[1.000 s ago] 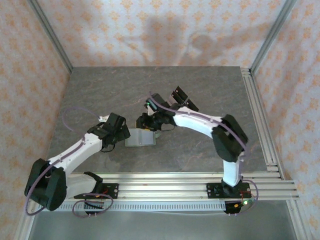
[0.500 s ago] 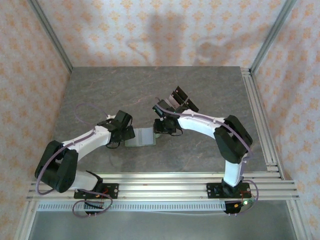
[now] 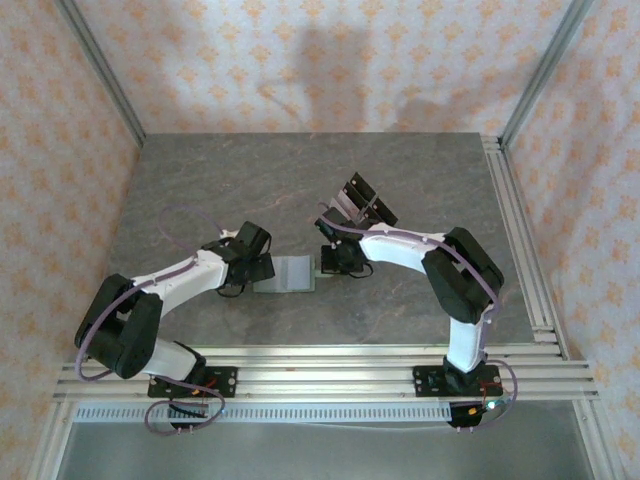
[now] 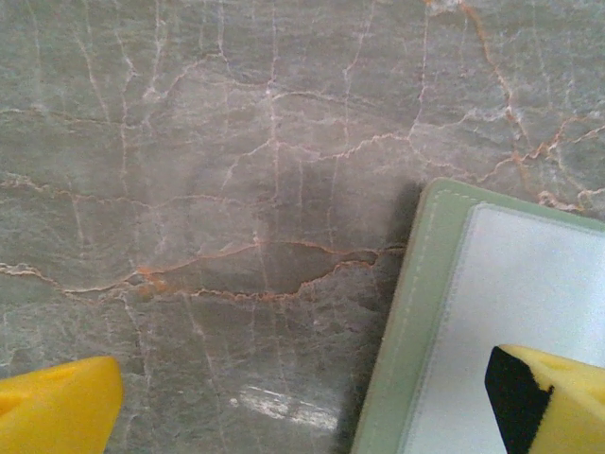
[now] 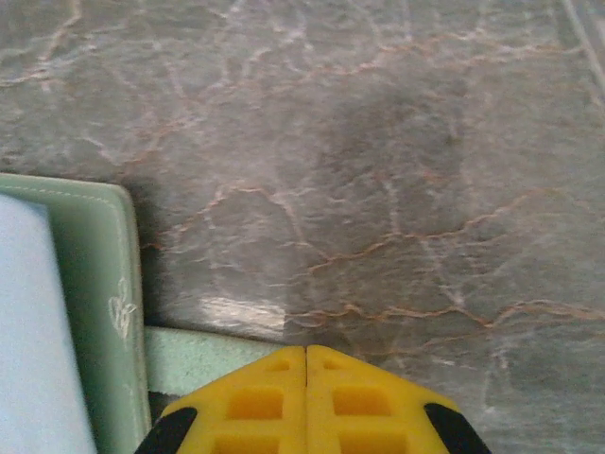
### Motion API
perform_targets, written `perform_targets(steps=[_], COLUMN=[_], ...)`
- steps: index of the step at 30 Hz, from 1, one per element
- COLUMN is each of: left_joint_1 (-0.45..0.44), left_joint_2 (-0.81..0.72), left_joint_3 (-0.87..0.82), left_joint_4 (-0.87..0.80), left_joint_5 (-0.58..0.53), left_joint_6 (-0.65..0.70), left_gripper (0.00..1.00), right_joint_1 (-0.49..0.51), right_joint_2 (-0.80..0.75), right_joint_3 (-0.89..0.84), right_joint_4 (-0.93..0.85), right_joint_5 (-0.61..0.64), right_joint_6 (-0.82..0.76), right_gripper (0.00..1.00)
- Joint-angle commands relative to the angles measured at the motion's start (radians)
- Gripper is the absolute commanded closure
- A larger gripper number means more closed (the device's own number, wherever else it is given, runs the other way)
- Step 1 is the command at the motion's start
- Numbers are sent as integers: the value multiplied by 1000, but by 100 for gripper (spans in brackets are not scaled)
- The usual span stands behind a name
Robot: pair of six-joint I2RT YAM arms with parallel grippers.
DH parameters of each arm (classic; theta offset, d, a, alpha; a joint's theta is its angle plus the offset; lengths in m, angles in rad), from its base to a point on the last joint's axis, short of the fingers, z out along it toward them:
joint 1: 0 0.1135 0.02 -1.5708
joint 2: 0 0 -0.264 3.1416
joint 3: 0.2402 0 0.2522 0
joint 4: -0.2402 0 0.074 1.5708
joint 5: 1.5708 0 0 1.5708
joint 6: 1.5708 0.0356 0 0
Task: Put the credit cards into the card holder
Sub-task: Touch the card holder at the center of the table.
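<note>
Top external view: the card holder (image 3: 287, 273) lies opened flat on the counter (image 3: 420, 180), in the middle and slightly toward the near side, with an arm at each side of it. A second ago the right end effector (image 3: 333, 262) hung over the holder's far side with its jaws partly open. It has since swung out to the holder's right edge and closed completely. Its wrist view shows the two yellow fingers (image 5: 255, 402) pressed together along a thin seam with nothing visible between them. The holder's snap tab (image 5: 203, 364) runs in beneath the left-hand finger, and I cannot tell whether it is touched.

The left end effector (image 3: 258, 267) has moved in from further left and now sits just beside the holder's left edge. Its jaws are spread as wide as they go and hold nothing. In its wrist view one fingertip is above the bare counter and the other above a pale panel (image 4: 529, 284) inside the green border. Whether that panel is a credit card or the lining, I cannot tell.

My reading is that the right arm has let go and pulled aside, and the left arm is coming in to steady or close the holder.
</note>
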Motion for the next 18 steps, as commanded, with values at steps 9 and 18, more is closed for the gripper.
perform_targets(steps=[9, 18], left_joint_1=[-24, -24], left_joint_2=[26, 13], left_joint_3=[-34, -47], left_joint_4=[0, -1], left_joint_5=[-77, -86], left_joint_6=[-21, -34], left_gripper=[0, 0], right_joint_1=[-17, -18], right_joint_2=[-33, -40], right_joint_3=[-5, 37], right_joint_4=[1, -13], right_joint_5=[34, 2], right_joint_6=[-10, -17], right_gripper=[100, 91])
